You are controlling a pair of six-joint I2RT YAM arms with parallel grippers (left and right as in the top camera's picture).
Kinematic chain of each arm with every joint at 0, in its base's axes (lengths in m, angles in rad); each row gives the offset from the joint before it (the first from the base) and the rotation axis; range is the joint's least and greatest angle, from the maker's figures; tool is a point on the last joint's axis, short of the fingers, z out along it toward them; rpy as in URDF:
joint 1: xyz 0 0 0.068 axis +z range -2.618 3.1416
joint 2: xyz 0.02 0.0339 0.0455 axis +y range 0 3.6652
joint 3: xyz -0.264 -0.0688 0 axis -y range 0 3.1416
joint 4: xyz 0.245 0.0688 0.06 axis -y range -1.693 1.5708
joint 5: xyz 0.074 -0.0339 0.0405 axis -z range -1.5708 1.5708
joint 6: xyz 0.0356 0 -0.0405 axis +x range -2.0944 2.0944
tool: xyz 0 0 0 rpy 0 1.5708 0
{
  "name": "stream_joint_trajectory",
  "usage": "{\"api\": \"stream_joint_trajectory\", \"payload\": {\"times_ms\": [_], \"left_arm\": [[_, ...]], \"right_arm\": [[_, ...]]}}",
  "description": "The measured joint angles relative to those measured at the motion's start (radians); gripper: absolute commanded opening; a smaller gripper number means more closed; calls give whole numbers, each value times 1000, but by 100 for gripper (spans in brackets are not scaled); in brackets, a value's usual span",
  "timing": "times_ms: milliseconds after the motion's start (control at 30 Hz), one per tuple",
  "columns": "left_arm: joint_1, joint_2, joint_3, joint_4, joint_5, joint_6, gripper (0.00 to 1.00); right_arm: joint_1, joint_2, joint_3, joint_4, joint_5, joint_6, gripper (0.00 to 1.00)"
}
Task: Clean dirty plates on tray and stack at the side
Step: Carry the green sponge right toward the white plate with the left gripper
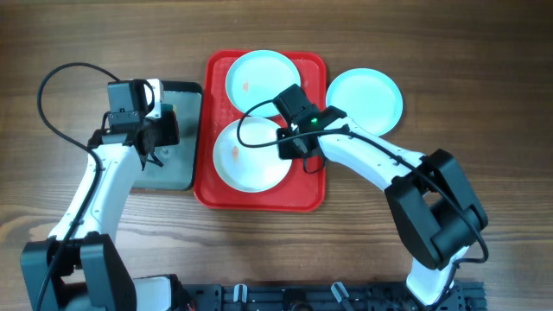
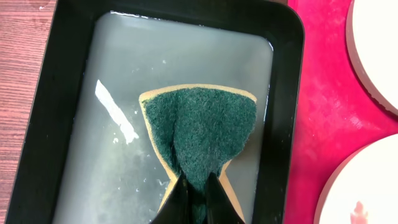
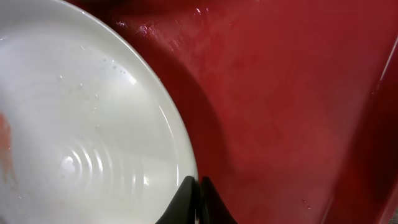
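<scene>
Scrub step, I'd say — left gripper (image 2: 198, 186) clamped on sponge (image 2: 205, 124) over the grey tray (image 2: 37, 124), right gripper (image 3: 198, 190) pinched together at the rim of the white plate (image 3: 81, 124) — sponge needs carrying right.

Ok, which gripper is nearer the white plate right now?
Right. The right gripper sits at the white plate's rim on the red tray; the left gripper is off to the side over the dark tray, pinching the sponge.
</scene>
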Motion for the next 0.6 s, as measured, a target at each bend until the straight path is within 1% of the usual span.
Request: {"api": "stream_joint_trajectory", "payload": {"times_ms": [133,233,433,600], "left_arm": [[0,0,0,16,0,-20,4],[0,-10,0,18,28,-61,4],[-1,-98,-1,-3,204,-130,4],[-3,-112,-1,-100,299,-185,4]], "right_arm": [[0,0,0,3,-3,0,4],[0,0,0,4,-3,0,5],[0,0,0,5,-4,0,4],[0,0,0,6,-8,0,4]]}}
